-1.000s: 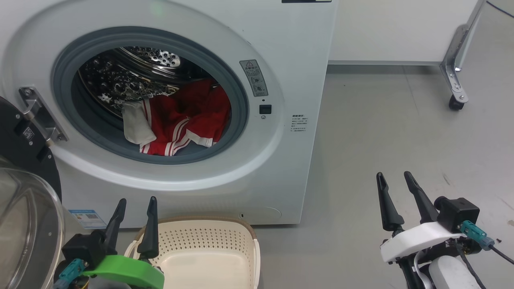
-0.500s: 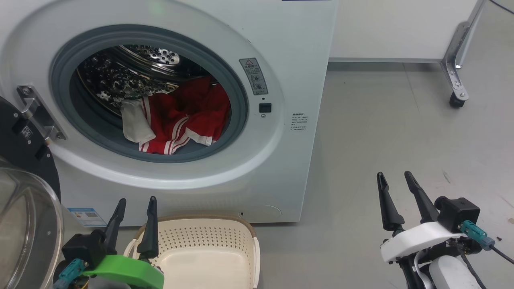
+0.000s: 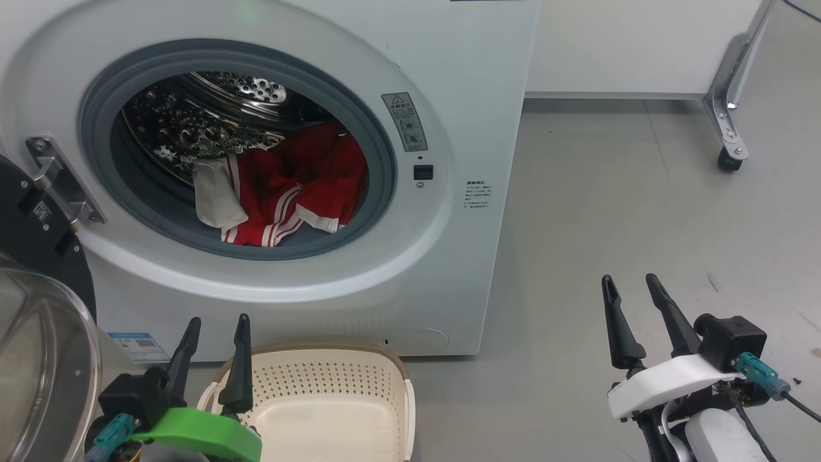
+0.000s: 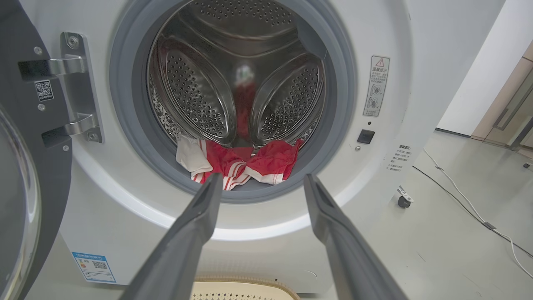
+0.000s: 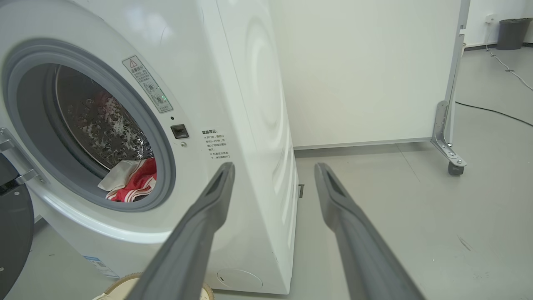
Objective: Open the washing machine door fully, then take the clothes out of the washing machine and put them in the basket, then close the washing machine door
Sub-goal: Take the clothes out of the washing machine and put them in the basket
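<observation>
Left gripper [image 3: 219, 319] hangs at the lower left, fingers spread and empty, touching nothing. Just beside it, at the far left, the door [image 3: 29, 250] is swung well out on its hinge [image 3: 61, 183], with the black rim and glass bowl turned away from the machine [image 3: 449, 77], so the opening step looks done. Inside, the clothes [image 3: 288, 192] lie in a red heap with a white part at the bottom front of the drum [image 3: 192, 122]. A striped edge drapes toward the grey seal [image 3: 378, 147], and nothing has been lifted out. Below the opening, the basket [image 3: 321, 351] sits on the floor [image 3: 609, 192] against the foot of the machine, and the part of it that shows holds nothing. Right gripper [image 3: 628, 279] rests well off to the right over bare floor, fingers likewise apart and holding nothing. By my reading, the first of three steps is finished. Unloading has not begun, and closing the door comes last.
</observation>
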You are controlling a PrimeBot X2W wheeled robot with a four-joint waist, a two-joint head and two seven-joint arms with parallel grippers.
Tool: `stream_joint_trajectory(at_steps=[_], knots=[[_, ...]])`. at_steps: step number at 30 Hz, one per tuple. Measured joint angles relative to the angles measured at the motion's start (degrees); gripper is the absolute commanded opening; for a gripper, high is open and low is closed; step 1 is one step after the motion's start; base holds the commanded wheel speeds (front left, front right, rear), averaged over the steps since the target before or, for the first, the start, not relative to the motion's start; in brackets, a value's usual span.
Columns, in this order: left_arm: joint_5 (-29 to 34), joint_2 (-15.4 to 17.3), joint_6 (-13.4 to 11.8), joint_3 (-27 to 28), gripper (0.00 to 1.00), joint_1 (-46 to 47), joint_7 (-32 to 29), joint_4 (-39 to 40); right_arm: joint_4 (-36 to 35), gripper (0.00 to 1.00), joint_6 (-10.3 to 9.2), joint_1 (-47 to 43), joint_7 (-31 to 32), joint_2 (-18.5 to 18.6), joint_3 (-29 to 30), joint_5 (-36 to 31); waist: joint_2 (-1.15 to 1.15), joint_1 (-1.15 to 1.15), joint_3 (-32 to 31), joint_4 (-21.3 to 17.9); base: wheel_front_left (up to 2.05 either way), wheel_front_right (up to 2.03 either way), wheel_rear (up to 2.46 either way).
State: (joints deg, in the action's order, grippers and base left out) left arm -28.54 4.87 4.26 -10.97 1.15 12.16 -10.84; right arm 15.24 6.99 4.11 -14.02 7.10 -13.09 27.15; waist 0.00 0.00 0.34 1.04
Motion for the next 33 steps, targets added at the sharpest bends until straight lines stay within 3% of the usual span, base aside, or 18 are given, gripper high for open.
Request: stream_joint_trajectory(at_steps=[16,33], knots=[[0.92,0.29,-0.52,0.16,1.00,0.00,0.01,0.60,-0.47,1.00,0.00,0.03,0.00,0.03,-0.29,0.00,0.00,0.00,1.38,-0.63,0.00,0.00,0.00],[5.04,3.11,-5.41,1.81,1.00,3.19,-2.32,2.24,-2.98,1.00,0.00,0.48,-0.01,0.09,0.05,-0.01,0.00,0.00,9.05,-3.18,0.00,0.00,0.00]])
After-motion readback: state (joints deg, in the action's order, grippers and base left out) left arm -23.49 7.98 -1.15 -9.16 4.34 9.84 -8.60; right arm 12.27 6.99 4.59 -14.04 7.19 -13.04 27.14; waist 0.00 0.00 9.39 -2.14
